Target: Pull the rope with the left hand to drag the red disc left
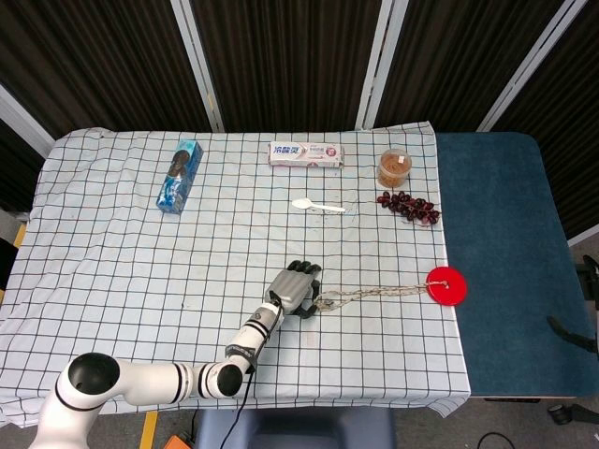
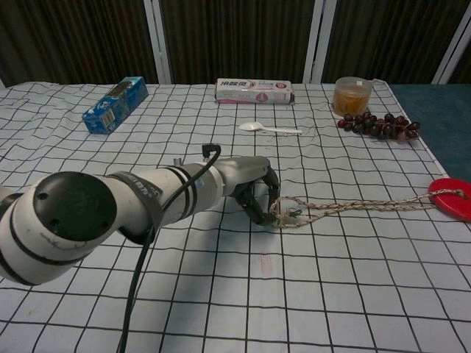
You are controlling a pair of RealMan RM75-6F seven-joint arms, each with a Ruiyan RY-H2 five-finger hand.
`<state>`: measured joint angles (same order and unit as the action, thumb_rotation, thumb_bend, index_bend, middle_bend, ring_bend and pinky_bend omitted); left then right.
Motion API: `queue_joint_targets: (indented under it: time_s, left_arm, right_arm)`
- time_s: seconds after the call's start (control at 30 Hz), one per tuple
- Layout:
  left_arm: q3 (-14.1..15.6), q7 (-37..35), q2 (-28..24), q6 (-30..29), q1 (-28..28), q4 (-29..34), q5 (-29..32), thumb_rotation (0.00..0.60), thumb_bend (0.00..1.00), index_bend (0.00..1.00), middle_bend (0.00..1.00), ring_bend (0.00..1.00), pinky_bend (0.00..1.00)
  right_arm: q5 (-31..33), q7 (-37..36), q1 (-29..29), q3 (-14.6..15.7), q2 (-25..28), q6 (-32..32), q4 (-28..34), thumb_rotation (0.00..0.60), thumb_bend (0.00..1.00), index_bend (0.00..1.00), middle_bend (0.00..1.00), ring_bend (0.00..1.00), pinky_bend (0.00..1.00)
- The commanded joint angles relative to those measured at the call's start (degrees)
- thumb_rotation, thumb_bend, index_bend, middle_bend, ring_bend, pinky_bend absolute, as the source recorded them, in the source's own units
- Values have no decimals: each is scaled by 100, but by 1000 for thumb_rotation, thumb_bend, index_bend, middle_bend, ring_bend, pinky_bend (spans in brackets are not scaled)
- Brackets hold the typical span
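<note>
The red disc (image 1: pixel 446 284) lies at the right edge of the checked cloth, also low at the right border of the chest view (image 2: pixel 452 197). A thin beige rope (image 1: pixel 379 293) runs left from it across the cloth (image 2: pixel 353 208) to a knotted end. My left hand (image 1: pixel 295 288) sits over that end, fingers curled down and closed around the knot (image 2: pixel 282 214); the chest view shows the hand (image 2: pixel 254 193) palm down on the table. My right hand shows partly at the right edge of the head view.
Along the back stand a blue biscuit box (image 1: pixel 178 174), a toothpaste box (image 1: pixel 305 154) and a cup (image 1: pixel 394 167). A white spoon (image 1: pixel 316 205) and dark grapes (image 1: pixel 409 207) lie in front of them. Bare blue tabletop (image 1: pixel 505 262) begins right of the disc.
</note>
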<state>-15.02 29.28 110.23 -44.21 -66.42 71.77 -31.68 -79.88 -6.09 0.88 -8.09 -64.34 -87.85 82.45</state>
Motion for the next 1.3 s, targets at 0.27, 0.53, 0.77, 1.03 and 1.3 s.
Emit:
queue_joint_targets:
  time_s: [0.27,0.53,0.77,1.03,1.3]
  left_arm:
    - [-208,-554,111,55,116,-152,-305,584,424,594,150,0,64]
    - [-274,-861,191,1,220,-171,-533,600,626,739,221,4,65]
    - [-249,-901,108,-125,324,-44,-652,600,783,872,275,37,84]
    - [-56,-847,-421,-468,675,545,-802,600,810,888,279,38,86]
    - [270,-1072,-1440,-974,1398,1443,-1183,600,811,899,281,38,88]
  right_arm:
    - [30,6,-18,-2,-15,12,-32,600,271,0,0,0,0]
    - [31,-15,-29,-5,-22,7,-55,600,272,0,0,0,0]
    - [18,8,-47,-9,6,-26,-7,600,271,0,0,0,0]
    - [-23,119,-58,-8,57,-80,123,600,271,0,0,0,0]
    - [-60,260,-27,20,36,-41,221,600,272,0,0,0,0]
